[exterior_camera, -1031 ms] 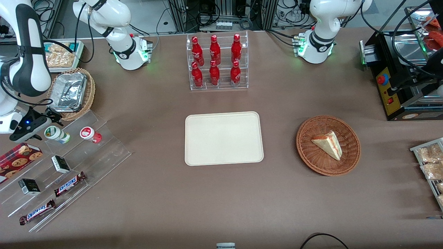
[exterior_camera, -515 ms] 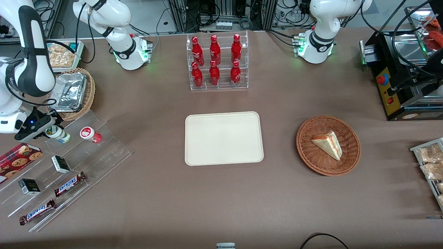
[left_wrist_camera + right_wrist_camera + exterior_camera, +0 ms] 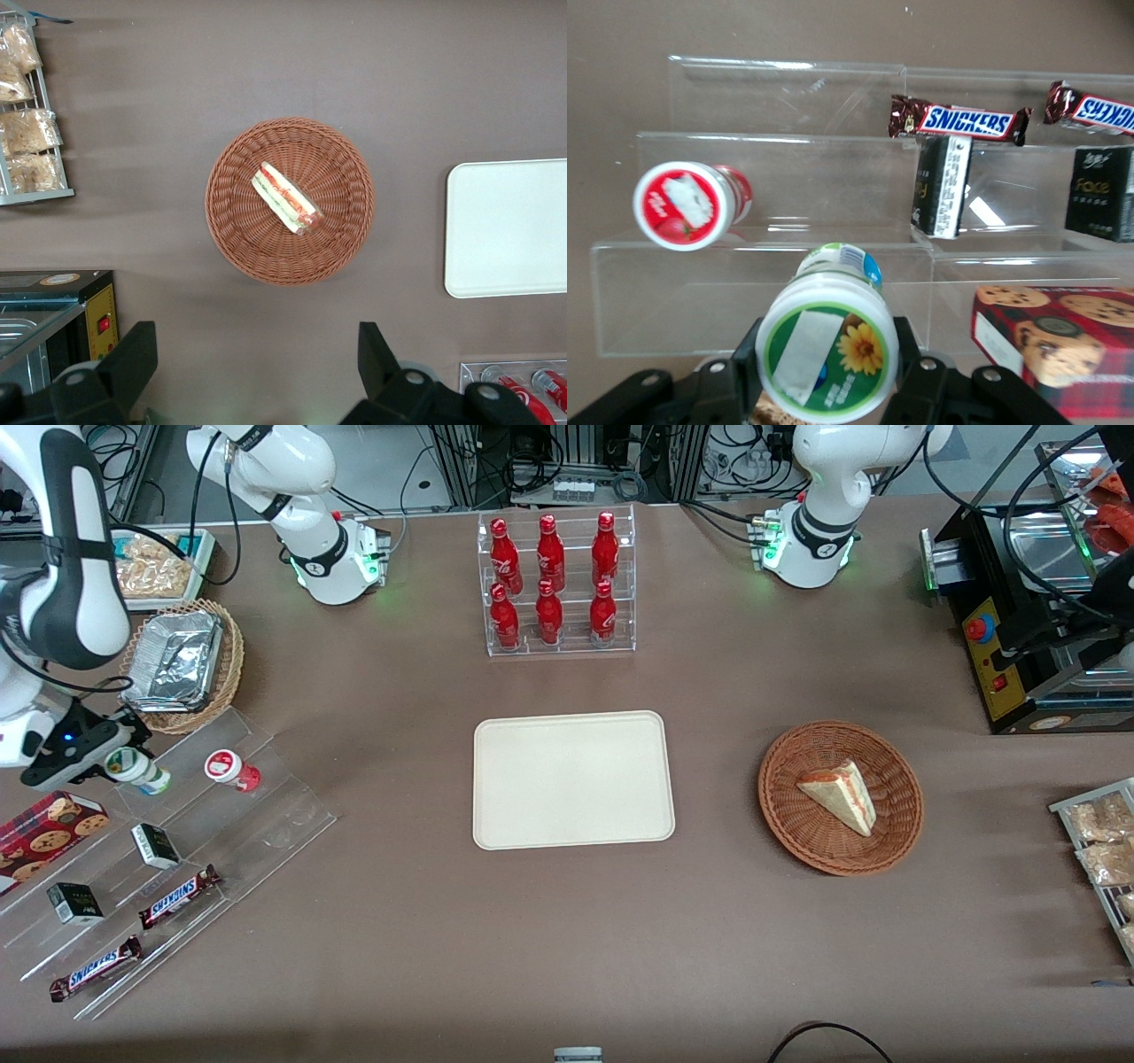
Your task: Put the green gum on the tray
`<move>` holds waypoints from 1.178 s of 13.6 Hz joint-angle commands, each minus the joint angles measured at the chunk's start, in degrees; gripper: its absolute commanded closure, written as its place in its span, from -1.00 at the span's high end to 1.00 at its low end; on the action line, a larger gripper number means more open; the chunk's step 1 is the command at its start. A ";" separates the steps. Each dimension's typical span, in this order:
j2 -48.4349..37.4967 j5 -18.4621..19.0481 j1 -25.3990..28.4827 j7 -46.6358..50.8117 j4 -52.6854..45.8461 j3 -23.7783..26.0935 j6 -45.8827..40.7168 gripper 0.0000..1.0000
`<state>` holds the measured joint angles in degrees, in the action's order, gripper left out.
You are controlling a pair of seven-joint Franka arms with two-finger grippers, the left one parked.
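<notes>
Brown cloth is covering the table (image 3: 399, 921), with the cream tray (image 3: 573, 779) lying bare at its middle. Toward the working arm's end, a clear stepped acrylic rack (image 3: 221, 841) is sitting on the table. It is carrying two Snickers bars (image 3: 177, 896) on its lower steps, two small dark boxes (image 3: 156, 845) on the middle steps and a red-lidded bottle (image 3: 230, 770) there too.

Hand (image 3: 93, 751) is hanging over the rack's top step, clamped on the green gum (image 3: 133, 770); in the wrist view the black fingers (image 3: 746, 370) are pressing either side of the green gum (image 3: 829, 352), just under its green-and-white lid. The gum is sitting tilted, beside the red-lidded bottle (image 3: 687, 203) and apart from it, well apart from the tray.

A red cookie box (image 3: 44, 831) is lying on the rack's top step. A wicker basket (image 3: 840, 797) holding a sandwich wedge (image 3: 837, 795) is sitting toward the parked arm's end.
</notes>
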<state>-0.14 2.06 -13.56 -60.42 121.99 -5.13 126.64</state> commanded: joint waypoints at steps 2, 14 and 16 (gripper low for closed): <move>-0.03 0.58 2.56 2.22 -7.28 0.03 -8.24 -1.00; 2.86 -1.17 20.48 28.92 -9.22 0.03 -13.09 -1.00; 3.92 -1.53 25.49 36.82 -9.31 0.03 -13.00 -1.00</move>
<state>2.27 1.53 8.04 -29.84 114.16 -4.61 115.00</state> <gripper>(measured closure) 0.414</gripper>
